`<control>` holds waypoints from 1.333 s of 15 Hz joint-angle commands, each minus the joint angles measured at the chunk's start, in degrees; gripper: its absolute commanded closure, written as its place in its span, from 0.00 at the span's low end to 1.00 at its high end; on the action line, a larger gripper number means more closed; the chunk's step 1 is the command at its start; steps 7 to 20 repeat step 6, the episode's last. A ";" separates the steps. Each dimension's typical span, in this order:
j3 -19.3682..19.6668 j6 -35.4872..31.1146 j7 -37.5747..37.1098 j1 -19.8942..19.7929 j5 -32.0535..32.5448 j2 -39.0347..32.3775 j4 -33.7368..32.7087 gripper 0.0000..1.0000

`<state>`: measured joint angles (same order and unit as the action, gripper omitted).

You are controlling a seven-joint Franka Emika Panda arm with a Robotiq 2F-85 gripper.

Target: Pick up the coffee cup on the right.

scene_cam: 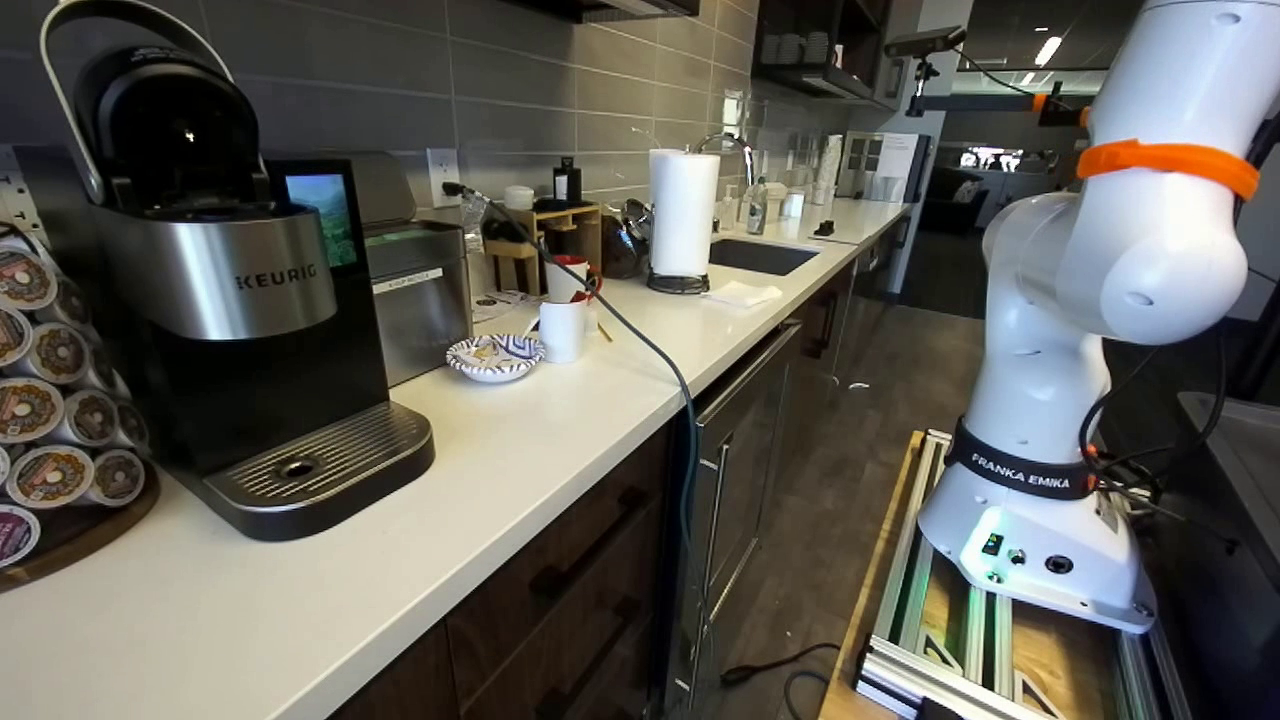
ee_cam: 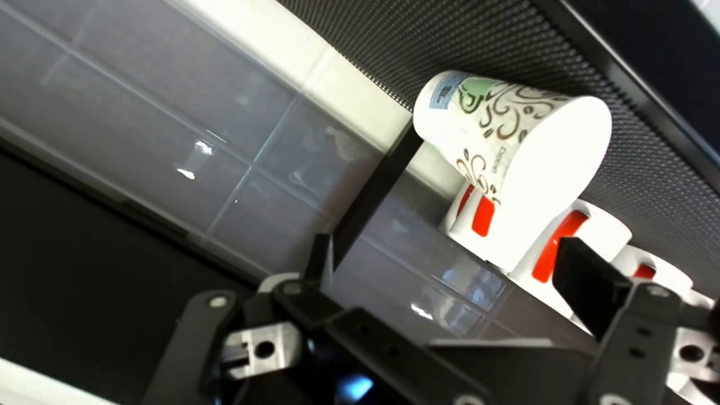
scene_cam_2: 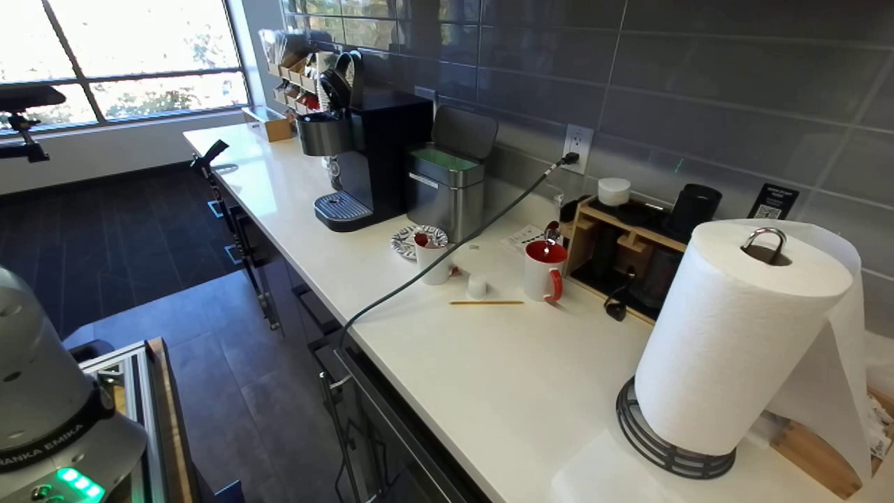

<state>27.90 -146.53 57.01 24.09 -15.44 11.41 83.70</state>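
The coffee cup [scene_cam_2: 539,279] is a white mug with an orange-red inside and red handle. It stands upright on the counter, right of a second white cup [scene_cam_2: 433,263] in an exterior view. The coffee cup also shows in an exterior view [scene_cam: 562,282], partly behind that white cup [scene_cam: 562,334]. My gripper [ee_cam: 450,267] shows only in the wrist view, with its fingers wide apart and nothing between them. It faces grey wall tiles near a dark mesh shelf, and the counter cups are out of that view.
Near the gripper are a patterned paper cup [ee_cam: 495,118] and several white mugs [ee_cam: 596,225] with red handles on the shelf. A cable [scene_cam_2: 461,241] crosses before the cups. A paper-towel roll [scene_cam_2: 733,342], bowl [scene_cam_2: 404,242], coffee machine [scene_cam_2: 380,154] and wooden rack [scene_cam_2: 576,258] stand on the counter.
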 commanded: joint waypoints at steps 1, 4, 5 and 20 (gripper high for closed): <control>-3.93 9.59 5.53 -7.21 -6.37 4.15 0.34 0.00; -4.48 15.41 9.78 -11.37 -8.55 6.38 2.20 0.00; -5.93 13.69 7.37 -12.75 -8.21 3.91 -0.79 0.00; -6.04 14.20 7.82 -13.71 -8.59 4.18 -0.68 0.00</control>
